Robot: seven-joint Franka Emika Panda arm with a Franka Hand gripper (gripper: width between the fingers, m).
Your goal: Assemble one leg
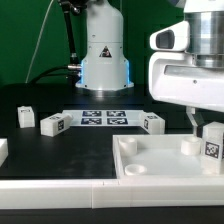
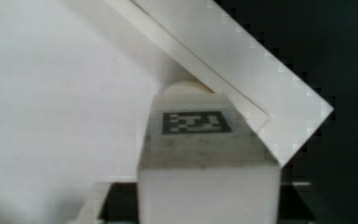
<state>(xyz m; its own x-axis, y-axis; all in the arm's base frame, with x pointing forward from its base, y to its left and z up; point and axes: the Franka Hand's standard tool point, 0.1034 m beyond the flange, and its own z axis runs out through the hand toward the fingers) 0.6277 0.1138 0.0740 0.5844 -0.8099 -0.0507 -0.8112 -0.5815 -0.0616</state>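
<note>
Wrist view: leg [image 2: 202, 150] fills the centre of the frame, tag facing the camera, its end close against the corner of the top [image 2: 87, 90], whose raised rim runs off diagonally beside it. Exterior view puts the same leg [image 1: 212, 141] at that view's right edge, upright, over the top's [image 1: 165, 165] right side, under the gripper [image 1: 203, 122]. Jaws look clamped on the leg; dark fingers show on both sides of it, though the hold is judged rather than seen plainly. Round socket [image 1: 189, 146] sits just left of the leg in the exterior view; cannot tell whether the leg's end is in a socket or only resting near the rim. Three more legs lie loose on the black table [image 1: 60, 155]: one far left [image 1: 26, 117], one at left-centre [image 1: 53, 124], one near the top's far edge [image 1: 152, 122]. Marker board [image 1: 104, 118] lies flat beyond them, in front of the arm's base [image 1: 104, 62]. Risks, as judgement: the leg may go in tilted and jam, since its end is hidden from both cameras and alignment with the socket cannot be checked; pushing down off-centre could slide or tip the top, as nothing visible holds it; a light grip could let the leg twist between the fingers during insertion.
</note>
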